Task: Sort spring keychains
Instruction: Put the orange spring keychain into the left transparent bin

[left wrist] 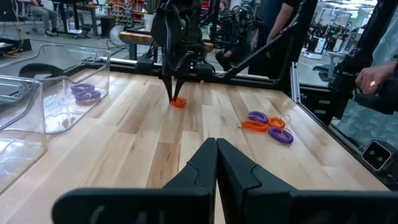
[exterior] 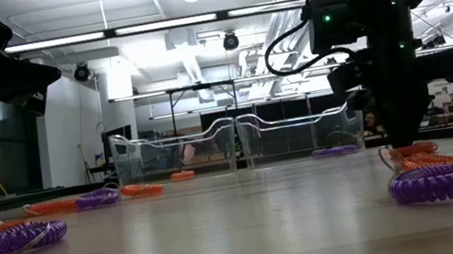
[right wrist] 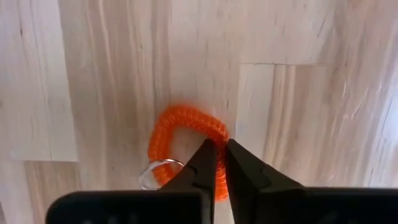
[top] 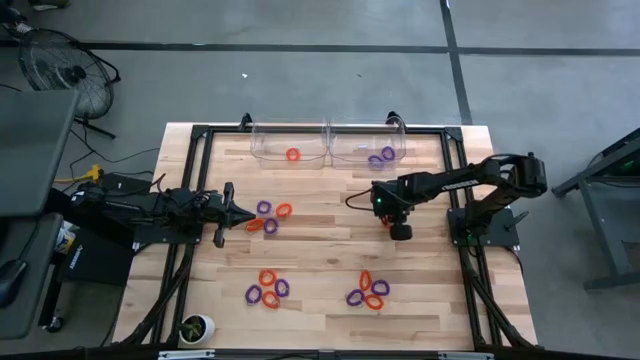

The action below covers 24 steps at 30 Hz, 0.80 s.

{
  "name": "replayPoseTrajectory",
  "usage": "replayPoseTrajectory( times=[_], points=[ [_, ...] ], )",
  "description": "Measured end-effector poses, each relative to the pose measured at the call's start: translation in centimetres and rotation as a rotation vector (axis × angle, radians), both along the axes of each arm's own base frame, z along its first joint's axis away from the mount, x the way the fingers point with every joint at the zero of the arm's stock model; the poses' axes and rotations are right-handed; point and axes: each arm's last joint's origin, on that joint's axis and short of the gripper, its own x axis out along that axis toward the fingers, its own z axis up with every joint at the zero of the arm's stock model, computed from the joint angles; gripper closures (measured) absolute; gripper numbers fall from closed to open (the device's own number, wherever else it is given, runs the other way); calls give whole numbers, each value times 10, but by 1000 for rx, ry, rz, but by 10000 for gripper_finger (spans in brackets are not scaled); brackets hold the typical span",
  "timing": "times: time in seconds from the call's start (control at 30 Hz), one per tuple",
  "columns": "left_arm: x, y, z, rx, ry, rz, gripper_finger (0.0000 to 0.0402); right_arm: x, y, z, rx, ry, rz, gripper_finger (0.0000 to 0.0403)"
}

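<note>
Orange and purple spring keychains lie on the wooden table in clusters: one just past my left gripper's tips, two near the front edge. The left clear bin holds one orange keychain. The right clear bin holds purple ones. My right gripper points straight down at mid-table, shut on a single orange keychain. My left gripper is shut and lies level over the table's left side, holding nothing. My right gripper pinches one side of the orange keychain's coiled loop between its two fingers, coming from above and pointing down. The loop lies flat on the table, and its small metal ring rests beside the fingers.
Both bins stand side by side at the far edge. A small white cup sits at the near left corner. Bare wood lies between the clusters in the middle. People stand beyond the table's right side in the left wrist view.
</note>
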Motion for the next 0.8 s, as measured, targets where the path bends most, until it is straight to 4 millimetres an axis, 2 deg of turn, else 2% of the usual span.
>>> replayPoseTrajectory(
  times=[0.37, 0.57, 0.8],
  points=[
    [0, 0, 0, 0, 0, 0, 401, 14, -3, 13, 29, -44, -111, 399],
    [0, 0, 0, 0, 0, 0, 401, 35, -7, 38, -1, -140, -128, 401],
    [0, 0, 0, 0, 0, 0, 401, 59, -16, 76, -55, -279, -151, 402]
  ],
)
